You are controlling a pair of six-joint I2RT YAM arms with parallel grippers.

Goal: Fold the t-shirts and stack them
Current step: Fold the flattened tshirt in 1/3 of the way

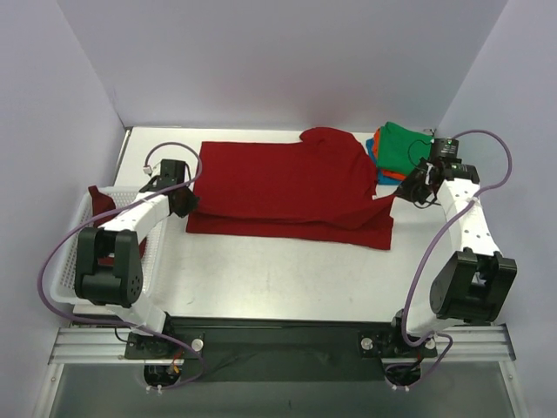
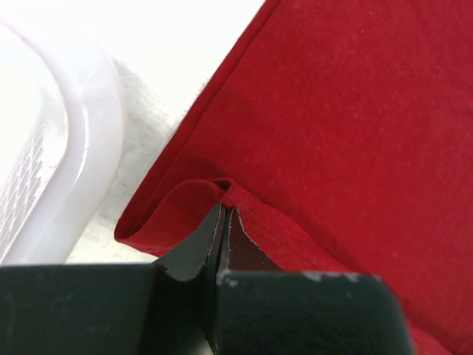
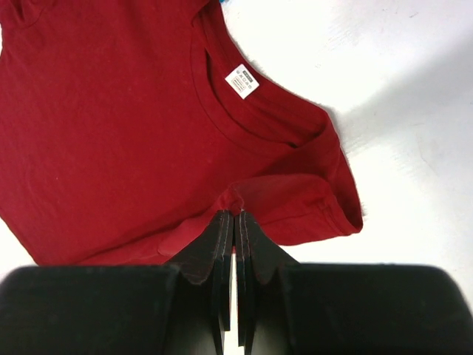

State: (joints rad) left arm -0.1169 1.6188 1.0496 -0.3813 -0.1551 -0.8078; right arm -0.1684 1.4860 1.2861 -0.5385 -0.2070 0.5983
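Top view: the red t-shirt [image 1: 287, 187] lies spread across the table [image 1: 261, 270], with a folded green t-shirt [image 1: 402, 146] far right. Left wrist: the left tool [image 2: 224, 222] is clamped on the red hem. Right wrist: the right tool [image 3: 235, 222] pinches the cloth below the collar.

We have the top cam fixed high behind the rig, looking down and forward over the whole flat white table [image 1: 278, 270], far enough back to frame both arms. Left wrist cam sits right behind the black two-finger left gripper [image 2: 224, 216], very close, facing the hem corner of the bright red cloth t-shirt [image 2: 355, 111], with the white plastic mesh basket [image 2: 81, 133] at frame left. Right wrist cam sits just as close behind the right gripper [image 3: 235, 219], facing the collar end. All three views share that shirt.
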